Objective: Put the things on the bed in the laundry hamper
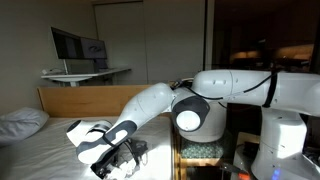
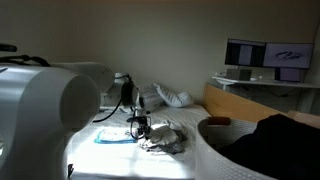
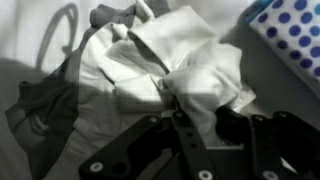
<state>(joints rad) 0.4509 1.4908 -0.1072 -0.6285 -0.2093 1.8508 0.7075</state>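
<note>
The arm is stretched low across the bed (image 1: 40,150), its wrist bent downward so that the gripper (image 1: 118,158) is lowered onto a heap of crumpled clothes (image 3: 170,70) on the sheet. In the wrist view the gripper (image 3: 190,120) is pinched on a fold of white cloth. A blue-dotted fabric (image 3: 290,30) lies beside the heap.

clothes (image 3: 170,70) on bed (image 2: 100,150); gripper (image 3: 195,150) over them | pillow (image 1: 20,122) behind
</note>
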